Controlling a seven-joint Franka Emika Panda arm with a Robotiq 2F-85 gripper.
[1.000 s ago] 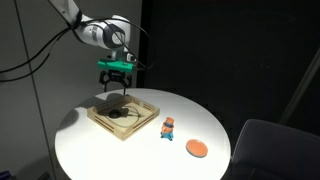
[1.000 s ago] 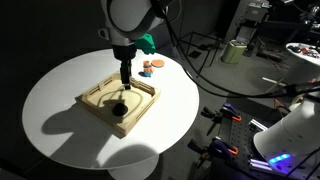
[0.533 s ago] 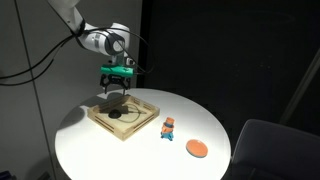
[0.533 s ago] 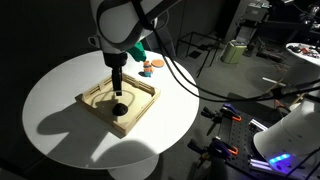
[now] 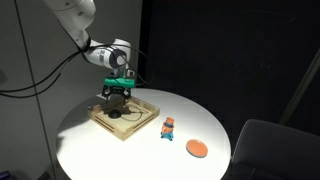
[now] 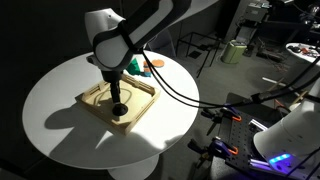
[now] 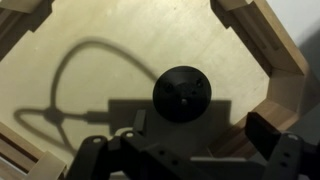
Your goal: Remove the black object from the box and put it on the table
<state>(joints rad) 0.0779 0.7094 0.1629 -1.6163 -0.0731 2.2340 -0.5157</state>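
- The pincer (image 5: 116, 99) hangs low over the box (image 5: 128, 137) at the left of the worktop (image 5: 110, 160), jaws spread wide and holding nothing. The black object (image 7: 182, 95) lies flat on the box's floor, roughly centred before the jaws in the wrist view. Whether it is yet between the tips I cannot tell. A drop slightly off line could land a tip on top of the lump and flick it aside.
- The object is low and roundish, with little side to grip. Jaws closing too high would likely slide over it and shut on air. Closing off-centre could squirt it across the smooth wood.
- The finger (image 7: 285, 150) at the right of the wrist view sits near the box's raised rim (image 7: 288, 70). With jaws this wide, a small sideways correction could knock that rim and shove the light tray across the worktop. It could also catch under the lip and tip the tray on the lift.
- Further right stand the small orange-and-blue toy (image 5: 168, 127) and the orange disc (image 5: 197, 148). A careless put-down near them could nudge either, or let the round lump roll towards the worktop's edge.
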